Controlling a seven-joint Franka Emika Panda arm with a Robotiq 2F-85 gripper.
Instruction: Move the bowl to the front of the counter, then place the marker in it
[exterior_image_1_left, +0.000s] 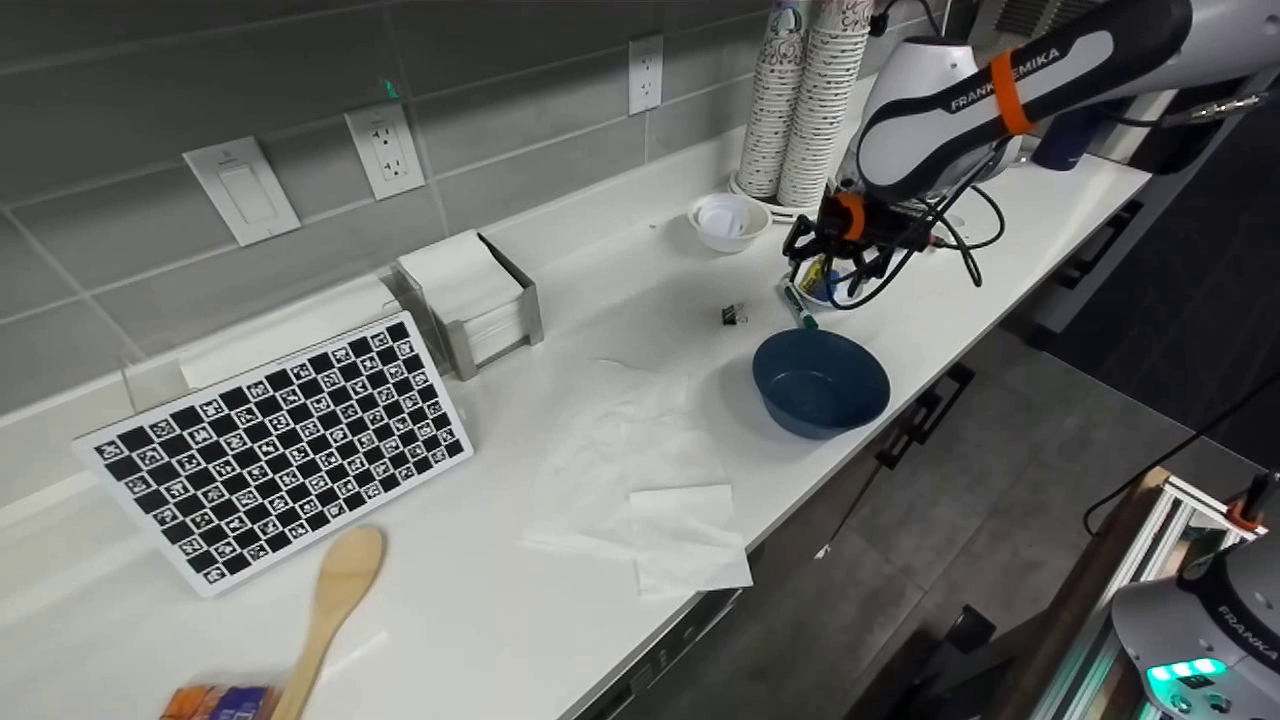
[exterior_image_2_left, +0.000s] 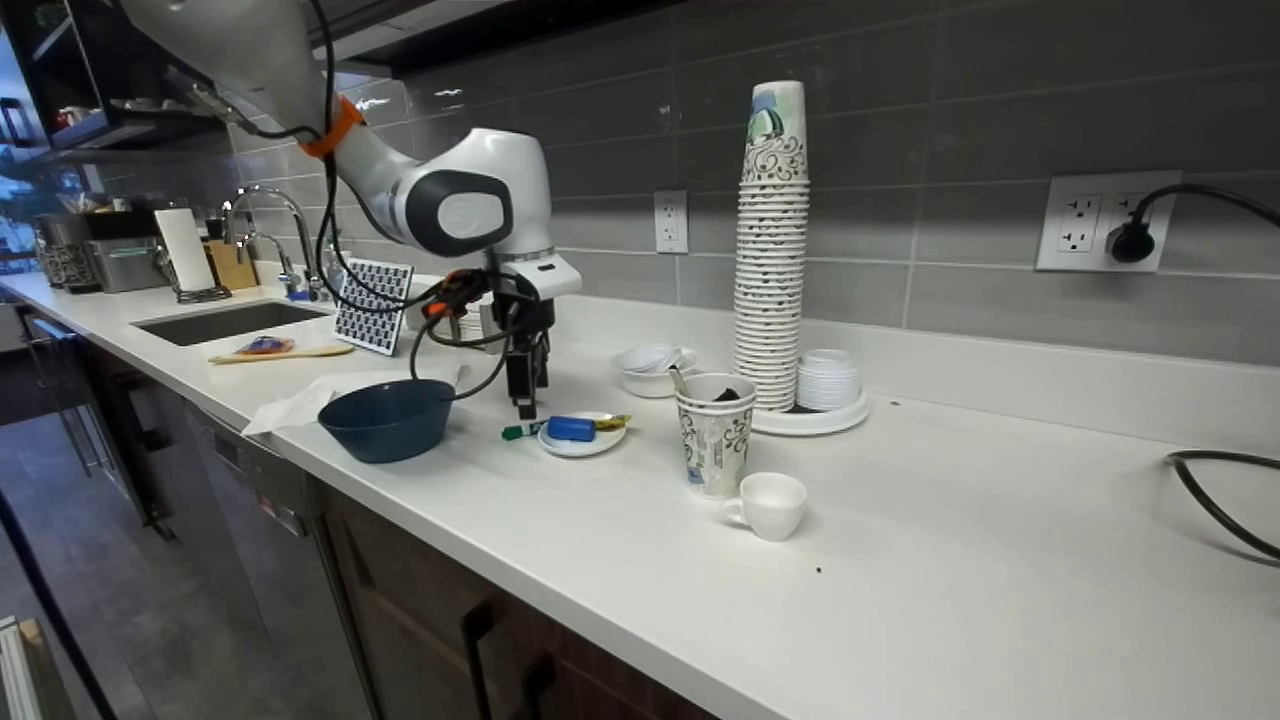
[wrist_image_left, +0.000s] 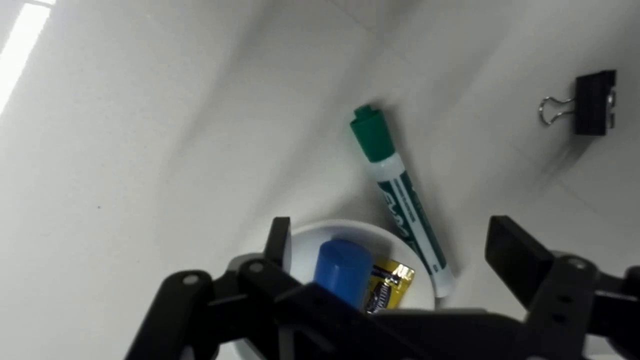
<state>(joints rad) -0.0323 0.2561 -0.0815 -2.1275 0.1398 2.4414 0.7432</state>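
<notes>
"Wrist view: how's the gripper (wrist_image_left: 389, 242)?"
"Spread wide, near the marker (wrist_image_left: 406, 202) beside the white plate (wrist_image_left: 306, 255)."
"The bowl (exterior_image_1_left: 820, 385)?"
"Near the front edge of the counter (exterior_image_2_left: 950, 560), in both exterior views."

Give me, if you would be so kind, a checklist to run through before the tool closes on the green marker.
1. Bowl near the front edge of the counter: ok.
2. Bowl upright, with its mouth uncovered: ok.
3. Tool open: ok, its fingers stand apart.
4. Only the marker between the fingers in the wrist view: not ok, the blue object and yellow packet on the small plate show there too.
5. Gap between marker and plate: cannot tell, the marker's white end meets the rim in that view.
6. Binder clip apart from the marker: ok.
</notes>
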